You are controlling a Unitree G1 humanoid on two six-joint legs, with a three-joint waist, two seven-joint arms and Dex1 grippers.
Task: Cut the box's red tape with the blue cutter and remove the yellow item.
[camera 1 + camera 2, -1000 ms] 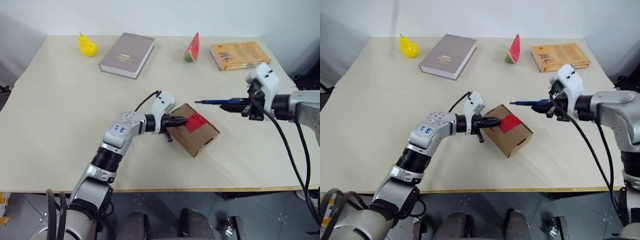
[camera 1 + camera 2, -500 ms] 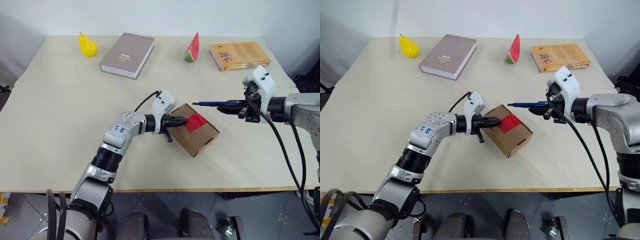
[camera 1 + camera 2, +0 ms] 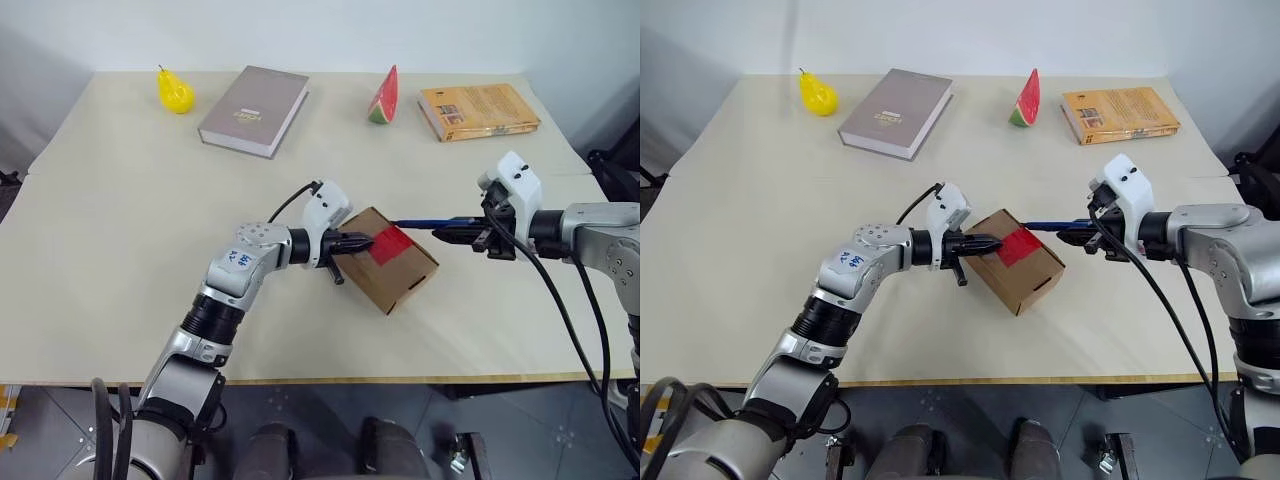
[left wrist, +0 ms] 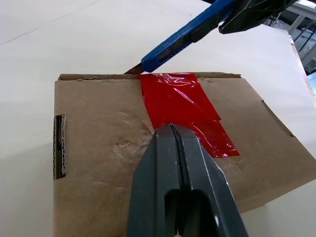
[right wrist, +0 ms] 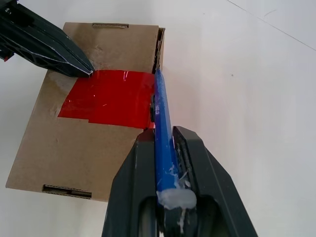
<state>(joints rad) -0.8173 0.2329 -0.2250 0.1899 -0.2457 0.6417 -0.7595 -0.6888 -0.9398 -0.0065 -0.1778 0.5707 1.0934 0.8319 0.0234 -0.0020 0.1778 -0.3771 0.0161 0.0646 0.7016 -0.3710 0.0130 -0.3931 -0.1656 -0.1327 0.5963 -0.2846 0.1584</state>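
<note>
The brown cardboard box (image 3: 400, 270) lies closed at the table's middle, with the red tape (image 3: 392, 243) across its top. My left gripper (image 3: 366, 240) is shut, and its tips press on the box top at the tape's left edge (image 4: 170, 129). My right gripper (image 3: 466, 233) is shut on the blue cutter (image 3: 428, 221), which points left. The cutter's tip (image 4: 136, 70) touches the box's far top edge where the red tape (image 5: 108, 98) begins. The yellow item is in view.
Along the back of the table stand a yellow pear (image 3: 175, 90), a grey book (image 3: 255, 110), a watermelon slice (image 3: 384, 96) and an orange book (image 3: 478, 110). Bare tabletop lies around the box and toward the front edge (image 3: 330, 380).
My right gripper has come down and toward the box with the cutter, bringing its tip from above the box to the box's edge at the tape. The left gripper has stayed put.
</note>
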